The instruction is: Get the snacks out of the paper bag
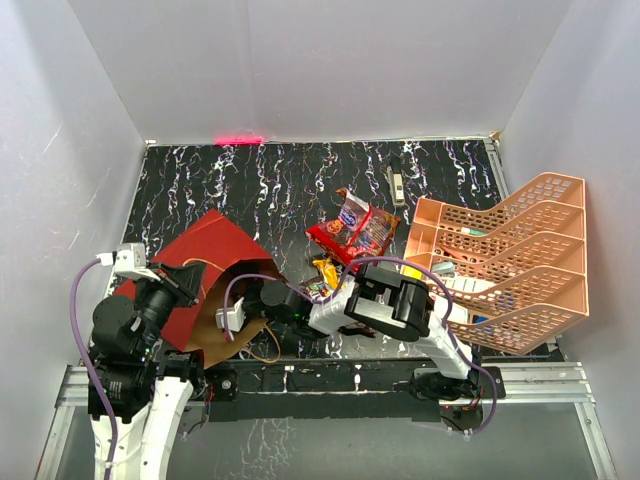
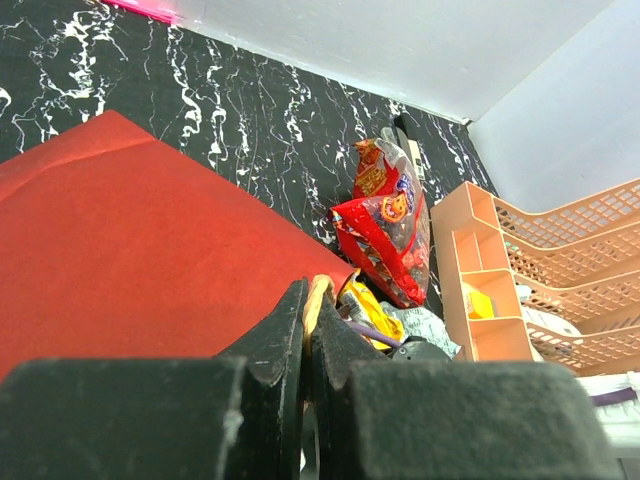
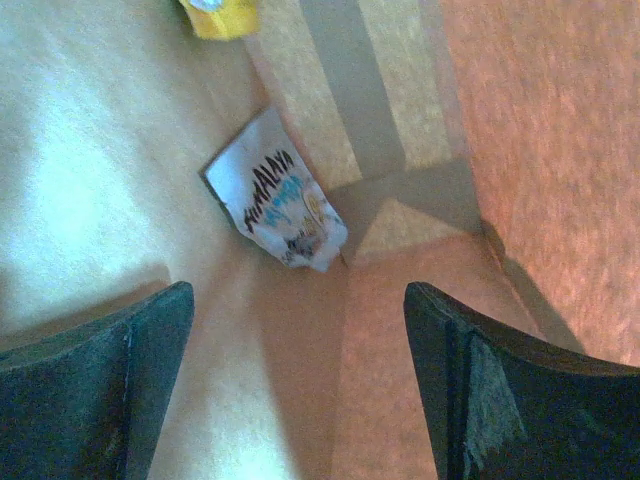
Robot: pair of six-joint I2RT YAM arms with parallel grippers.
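The paper bag [image 1: 215, 250], red outside and brown inside, lies on its side at the left with its mouth facing right. My left gripper [image 2: 313, 292] is shut on the bag's tan cord handle [image 2: 318, 300] at the mouth. My right arm [image 1: 330, 312] reaches into the mouth. Its gripper [image 3: 298, 300] stands open inside the bag above the kraft floor, holding nothing. A white packet with blue and black print [image 3: 278, 205] lies just ahead of it, and a yellow packet [image 3: 222, 15] lies farther in. Outside the bag lie a red snack bag [image 1: 352, 232] and a yellow wrapper [image 1: 325, 270].
A peach lattice tiered tray [image 1: 510, 265] with boxes in it stands at the right, close to my right arm's elbow. A slim pen-like tool [image 1: 396, 182] lies at the back. White walls close in the black marbled tabletop [image 1: 250, 180].
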